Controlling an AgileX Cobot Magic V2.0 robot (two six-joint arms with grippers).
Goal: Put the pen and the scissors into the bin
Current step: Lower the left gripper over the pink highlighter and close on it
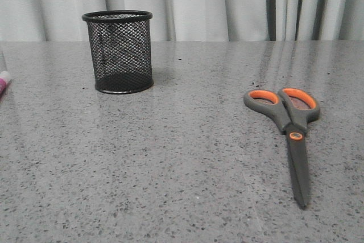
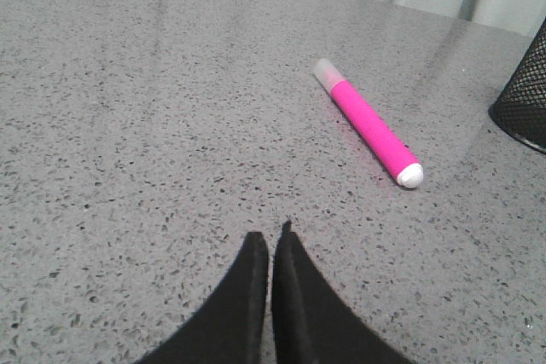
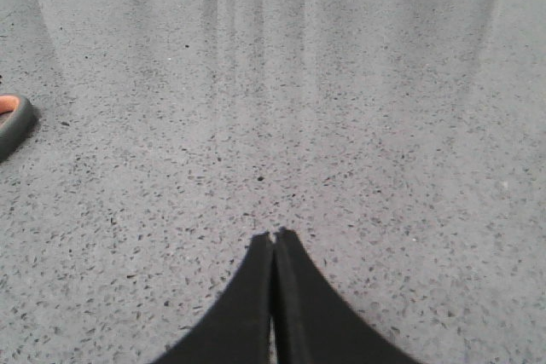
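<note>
The black wire-mesh bin [image 1: 119, 51] stands upright at the back left of the table, and its edge shows in the left wrist view [image 2: 525, 100]. The pink pen [image 2: 368, 123] lies flat on the table beyond my left gripper [image 2: 270, 236], which is shut and empty. Only the pen's pale cap end [image 1: 3, 81] and part of its pink body show at the far left edge of the front view. The scissors [image 1: 290, 129] lie flat and closed on the right, handles away, blades pointing to the front. One handle [image 3: 13, 121] shows in the right wrist view. My right gripper [image 3: 274, 237] is shut and empty over bare table.
The grey speckled table [image 1: 182, 163] stretches across the whole view. Pale curtains [image 1: 227, 4] hang behind its far edge.
</note>
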